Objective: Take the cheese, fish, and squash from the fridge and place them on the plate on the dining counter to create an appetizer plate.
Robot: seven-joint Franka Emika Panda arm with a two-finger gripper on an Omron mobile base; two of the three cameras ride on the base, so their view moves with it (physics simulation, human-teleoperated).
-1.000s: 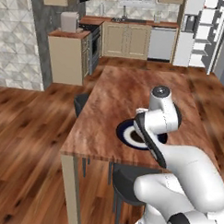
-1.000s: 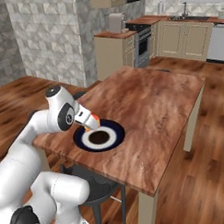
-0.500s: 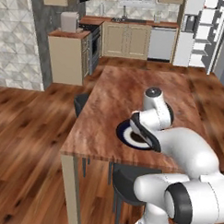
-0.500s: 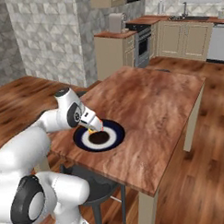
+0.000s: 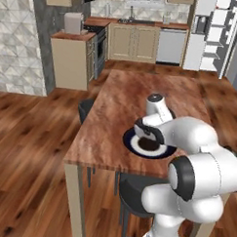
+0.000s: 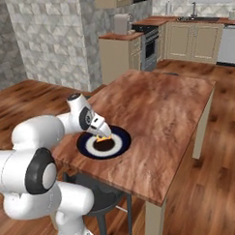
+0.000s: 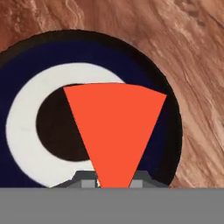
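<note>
We see the cheese (image 7: 114, 131) pinched in the jaws of the gripper (image 7: 113, 183), held just above the plate (image 7: 26, 131) on the dining counter (image 7: 192, 65). The hand view shows its flat orange triangular face, narrow end at the fingertips, against the white ring and dark centre. The right base view shows a yellow-orange wedge (image 6: 103, 137) at the gripper (image 6: 103, 134). The left base view shows the fridge (image 5: 212, 34) across the kitchen, doors open.

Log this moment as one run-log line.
phase: placing | fingers: shut on cheese | cheese: above plate | plate: on dining counter
</note>
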